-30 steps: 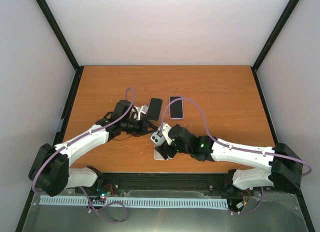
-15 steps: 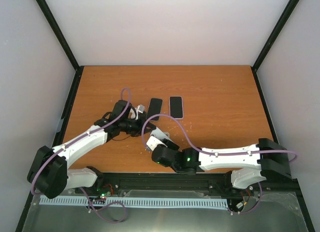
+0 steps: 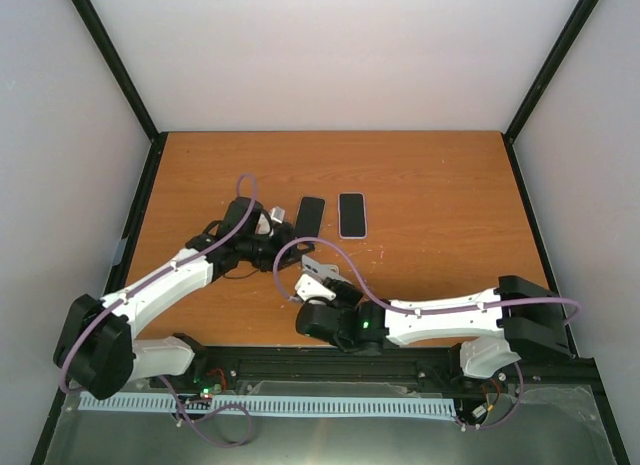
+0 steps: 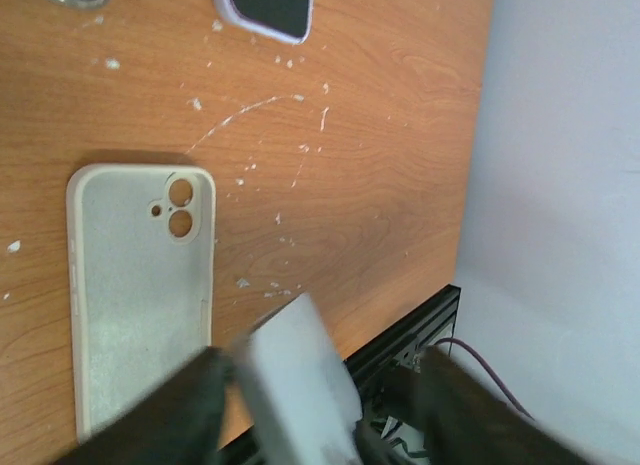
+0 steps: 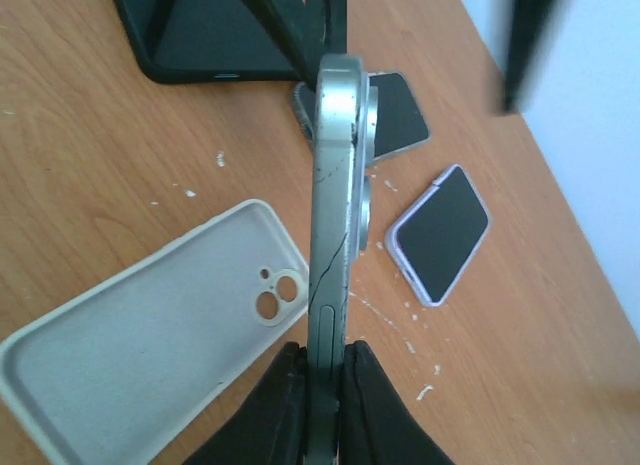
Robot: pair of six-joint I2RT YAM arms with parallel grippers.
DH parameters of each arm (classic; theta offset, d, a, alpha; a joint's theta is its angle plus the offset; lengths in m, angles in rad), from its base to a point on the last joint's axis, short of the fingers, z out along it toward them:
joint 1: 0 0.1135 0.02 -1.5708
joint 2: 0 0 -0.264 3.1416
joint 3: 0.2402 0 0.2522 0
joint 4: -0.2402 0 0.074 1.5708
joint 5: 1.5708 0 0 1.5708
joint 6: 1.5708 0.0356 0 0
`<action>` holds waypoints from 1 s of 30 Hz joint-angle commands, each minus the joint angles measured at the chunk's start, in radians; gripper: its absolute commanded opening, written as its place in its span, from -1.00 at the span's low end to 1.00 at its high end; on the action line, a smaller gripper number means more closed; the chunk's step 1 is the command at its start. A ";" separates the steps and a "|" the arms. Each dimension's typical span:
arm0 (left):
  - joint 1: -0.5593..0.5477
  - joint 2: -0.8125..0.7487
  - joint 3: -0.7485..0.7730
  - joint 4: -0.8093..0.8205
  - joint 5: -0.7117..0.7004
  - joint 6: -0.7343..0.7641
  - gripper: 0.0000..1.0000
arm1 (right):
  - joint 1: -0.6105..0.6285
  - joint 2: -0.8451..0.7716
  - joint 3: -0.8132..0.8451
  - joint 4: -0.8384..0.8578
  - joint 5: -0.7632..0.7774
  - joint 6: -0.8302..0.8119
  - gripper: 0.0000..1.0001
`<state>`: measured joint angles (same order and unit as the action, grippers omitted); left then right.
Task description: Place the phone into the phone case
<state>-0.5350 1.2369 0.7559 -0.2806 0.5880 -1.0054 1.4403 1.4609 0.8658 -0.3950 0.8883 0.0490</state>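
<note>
The phone (image 5: 335, 215) is a silver handset with a cracked edge, standing edge-on in my right gripper (image 5: 325, 360), which is shut on its lower end. It hangs well above the table beside the phone case (image 5: 140, 340), a pale soft case lying open side up with its camera hole toward the phone. In the left wrist view the case (image 4: 140, 295) lies flat, and my left gripper (image 4: 320, 405) stands open with a blurred white shape, seemingly the phone, between its fingers. From above, the right gripper (image 3: 312, 283) and left gripper (image 3: 277, 240) are close together, and the case is hidden under the right arm.
A black phone (image 3: 311, 213) and a lilac-cased phone (image 3: 351, 215) lie side by side behind the grippers. The lilac one (image 5: 440, 233) is just right of the held phone. The table's near edge and black rail (image 4: 420, 330) run close by.
My right gripper has closed on the phone and turned in place. My left gripper, shut a second ago, has opened and drawn back slightly.
</note>
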 commanded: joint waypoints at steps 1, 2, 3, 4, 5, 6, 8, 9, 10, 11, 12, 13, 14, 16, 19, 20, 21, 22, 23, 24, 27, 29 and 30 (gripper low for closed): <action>-0.003 -0.066 0.088 -0.026 -0.067 0.025 0.53 | 0.002 -0.069 -0.017 0.027 -0.048 0.055 -0.95; -0.003 -0.081 0.092 -0.027 -0.079 0.034 0.62 | -0.011 -0.088 -0.027 0.031 -0.091 0.073 -0.95; -0.003 -0.093 0.097 -0.034 -0.097 0.040 0.68 | -0.031 -0.110 -0.038 0.039 -0.134 0.087 -0.95; -0.003 -0.105 0.101 -0.047 -0.116 0.047 0.77 | -0.054 -0.135 -0.048 0.045 -0.178 0.098 -0.94; -0.003 -0.115 0.104 -0.063 -0.140 0.053 0.88 | -0.075 -0.164 -0.057 0.049 -0.237 0.108 -0.94; -0.003 -0.125 0.105 -0.079 -0.164 0.059 0.98 | -0.101 -0.192 -0.063 0.056 -0.291 0.118 -0.94; -0.003 -0.144 0.097 -0.107 -0.213 0.068 0.99 | -0.155 -0.239 -0.062 0.055 -0.393 0.169 -0.94; -0.003 -0.154 0.091 -0.118 -0.231 0.072 0.99 | -0.184 -0.258 -0.061 0.054 -0.437 0.210 -0.94; -0.003 -0.164 0.083 -0.125 -0.248 0.075 0.99 | -0.216 -0.276 -0.062 0.055 -0.499 0.253 -0.95; -0.003 -0.181 0.073 -0.131 -0.262 0.077 0.99 | -0.256 -0.289 -0.062 0.053 -0.566 0.301 -0.94; -0.003 -0.192 0.062 -0.133 -0.272 0.079 0.99 | -0.295 -0.301 -0.065 0.052 -0.625 0.354 -0.94; -0.003 -0.204 0.048 -0.130 -0.278 0.085 0.99 | -0.330 -0.310 -0.072 0.059 -0.685 0.403 -0.95; -0.003 -0.214 0.031 -0.125 -0.276 0.094 0.99 | -0.370 -0.315 -0.080 0.066 -0.757 0.458 -0.94; -0.003 -0.227 -0.003 -0.114 -0.271 0.109 0.99 | -0.447 -0.310 -0.105 0.110 -0.928 0.563 -0.94; -0.003 -0.236 -0.079 -0.056 -0.231 0.114 0.95 | -0.501 -0.268 -0.127 0.162 -1.068 0.708 -0.94; -0.003 -0.235 -0.106 -0.025 -0.214 0.111 0.90 | -0.508 -0.251 -0.133 0.178 -1.092 0.749 -0.94; -0.003 -0.232 -0.133 0.005 -0.191 0.105 0.86 | -0.511 -0.234 -0.144 0.208 -1.113 0.786 -0.94; -0.003 -0.225 -0.161 0.037 -0.171 0.100 0.82 | -0.514 -0.216 -0.157 0.241 -1.137 0.822 -0.94; -0.003 -0.215 -0.180 0.063 -0.155 0.094 0.75 | -0.523 -0.194 -0.172 0.288 -1.166 0.851 -0.94; -0.003 -0.201 -0.198 0.085 -0.142 0.091 0.70 | -0.530 -0.174 -0.182 0.313 -1.183 0.878 -0.94; -0.006 -0.156 -0.250 0.186 -0.097 0.083 0.57 | -0.551 -0.117 -0.203 0.358 -1.216 0.929 -0.94; -0.011 -0.117 -0.274 0.241 -0.066 0.067 0.49 | -0.570 -0.087 -0.229 0.394 -1.234 0.952 -0.95; -0.016 -0.102 -0.282 0.259 -0.060 0.063 0.46 | -0.580 -0.077 -0.241 0.409 -1.241 0.960 -0.94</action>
<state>-0.5377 1.0893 0.4957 -0.1833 0.4553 -0.9302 0.8982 1.3548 0.6571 -0.1337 -0.2626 0.8928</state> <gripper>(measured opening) 0.754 0.071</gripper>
